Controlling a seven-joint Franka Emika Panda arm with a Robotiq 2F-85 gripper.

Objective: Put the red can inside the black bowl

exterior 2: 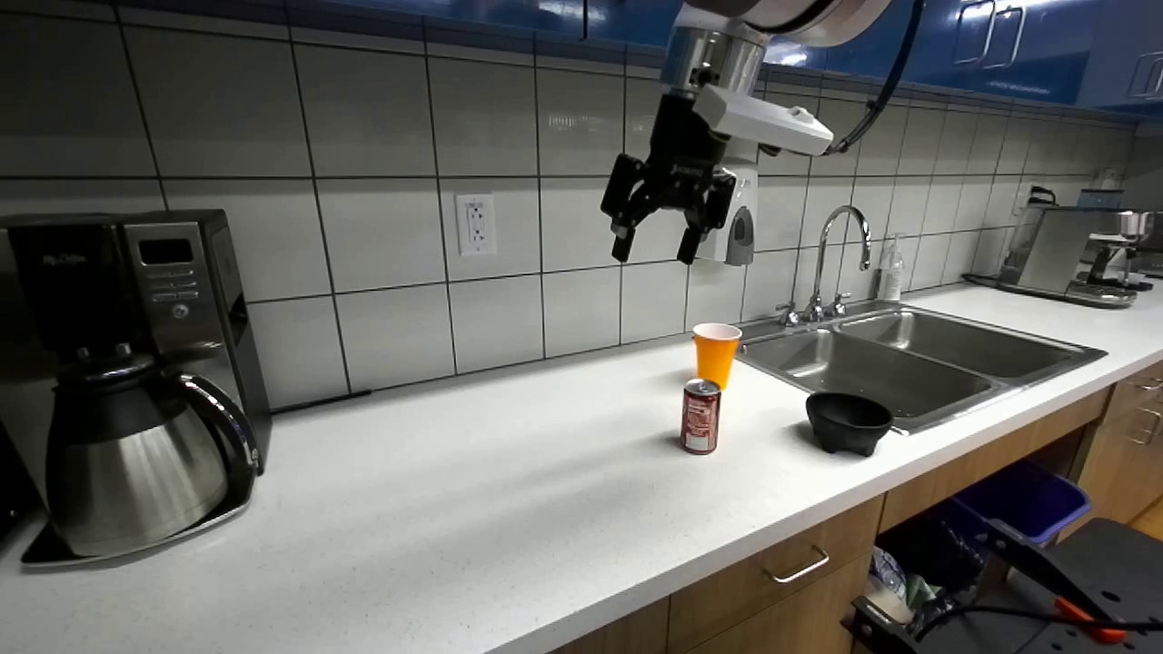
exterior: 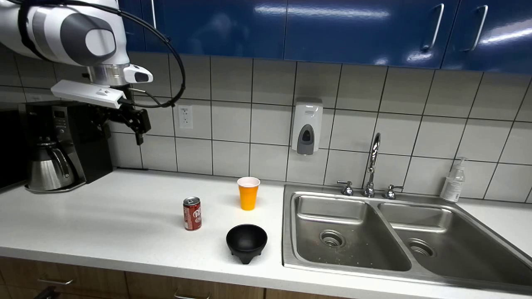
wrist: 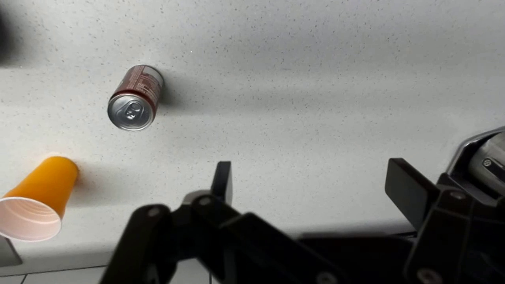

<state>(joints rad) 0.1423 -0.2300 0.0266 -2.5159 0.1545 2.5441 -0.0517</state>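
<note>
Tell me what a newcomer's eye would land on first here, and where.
Probably the bright orange cup, standing on the white counter to the left of the sink in both exterior views. Next, likely the red can, upright on the counter, and the black bowl, closer to the front edge. The dark hand may draw a glance too, hanging open above the counter with nothing in its grip.

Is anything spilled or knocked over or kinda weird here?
Nothing looks knocked over: the can, cup and bowl stand upright, with no spill around them. One odd bit in an exterior view: little specks dot the sink basin beside the bowl, so it looks dirty. I can't tell what they are.
</note>
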